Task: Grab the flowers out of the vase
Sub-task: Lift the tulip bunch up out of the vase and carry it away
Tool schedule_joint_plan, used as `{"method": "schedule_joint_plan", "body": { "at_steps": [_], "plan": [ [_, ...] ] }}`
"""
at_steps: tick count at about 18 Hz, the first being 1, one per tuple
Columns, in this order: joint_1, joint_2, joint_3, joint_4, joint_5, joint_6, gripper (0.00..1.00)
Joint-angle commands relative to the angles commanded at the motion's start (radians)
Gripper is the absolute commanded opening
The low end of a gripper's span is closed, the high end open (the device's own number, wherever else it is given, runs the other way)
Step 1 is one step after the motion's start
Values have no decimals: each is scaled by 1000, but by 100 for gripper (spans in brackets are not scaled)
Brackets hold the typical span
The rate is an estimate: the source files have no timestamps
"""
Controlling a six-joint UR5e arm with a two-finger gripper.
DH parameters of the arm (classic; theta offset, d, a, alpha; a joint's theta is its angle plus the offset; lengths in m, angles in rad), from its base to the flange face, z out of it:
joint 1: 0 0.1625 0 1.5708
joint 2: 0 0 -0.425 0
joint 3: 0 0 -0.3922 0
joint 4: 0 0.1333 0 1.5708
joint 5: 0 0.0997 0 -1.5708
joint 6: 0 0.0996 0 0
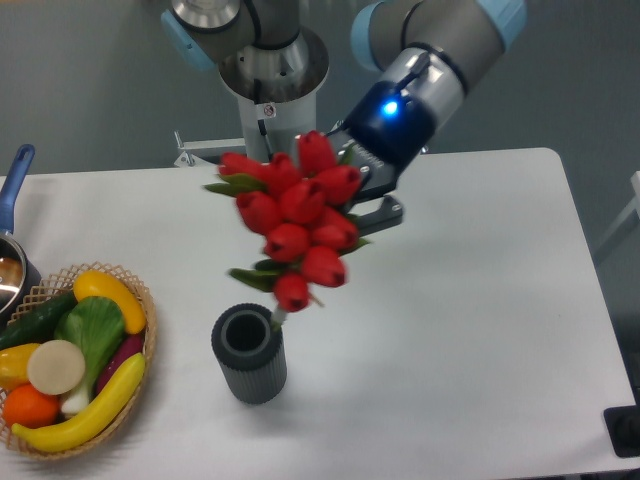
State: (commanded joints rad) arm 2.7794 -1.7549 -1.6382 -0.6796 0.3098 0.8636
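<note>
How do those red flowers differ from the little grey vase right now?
The flowers are red and green; the vase is dark grey. The flowers hang tilted in the air, held by the gripper; the vase stands upright on the table. The bunch spreads wider than the vase.

A single fixed camera looks down from above the tabletop's (470, 330) near edge toward the arm's base (272, 95) at the far edge, at middling range, cropping the left side.
</note>
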Motion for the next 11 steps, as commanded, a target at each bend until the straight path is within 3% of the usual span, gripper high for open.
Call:
{"method": "schedule_joint_plan", "body": {
  "at_steps": [2, 6, 11],
  "plan": [
    [15, -3, 0, 0, 67, 6, 0],
    [19, -5, -5, -2, 354, 35, 0],
    [20, -11, -52, -5, 639, 197, 1]
  ]
}}
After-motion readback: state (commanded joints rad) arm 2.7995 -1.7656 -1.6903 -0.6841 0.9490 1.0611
